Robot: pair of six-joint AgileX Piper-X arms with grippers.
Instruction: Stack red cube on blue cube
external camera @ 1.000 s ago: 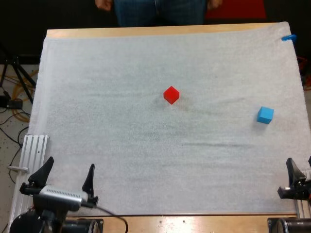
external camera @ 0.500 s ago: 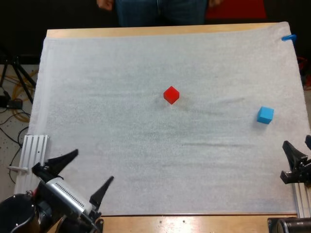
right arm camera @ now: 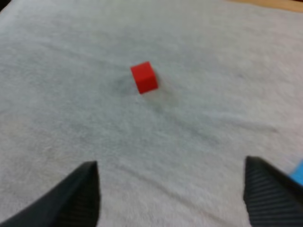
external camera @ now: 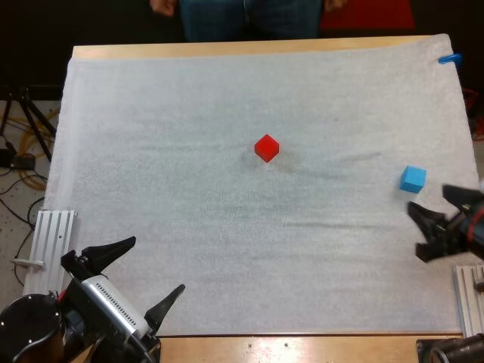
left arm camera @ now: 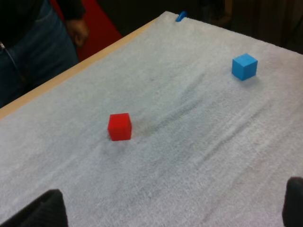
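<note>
Red cube (external camera: 266, 147): untouched at frame centre, well apart from blue cube (external camera: 412, 178) at right; right gripper (external camera: 428, 197), spread and empty, has swung in near the blue cube; left gripper (external camera: 156, 265) spread at lower left; pickup pending.

We see a wooden desk (external camera: 227, 50) under a white mat (external camera: 151, 113), a person (external camera: 242, 19) beyond it, cables (external camera: 34, 140) on the floor (external camera: 11, 181).

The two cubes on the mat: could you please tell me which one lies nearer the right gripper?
The blue cube: it sits just beyond the right gripper, while the red cube lies much farther off, near the middle of the mat.
</note>
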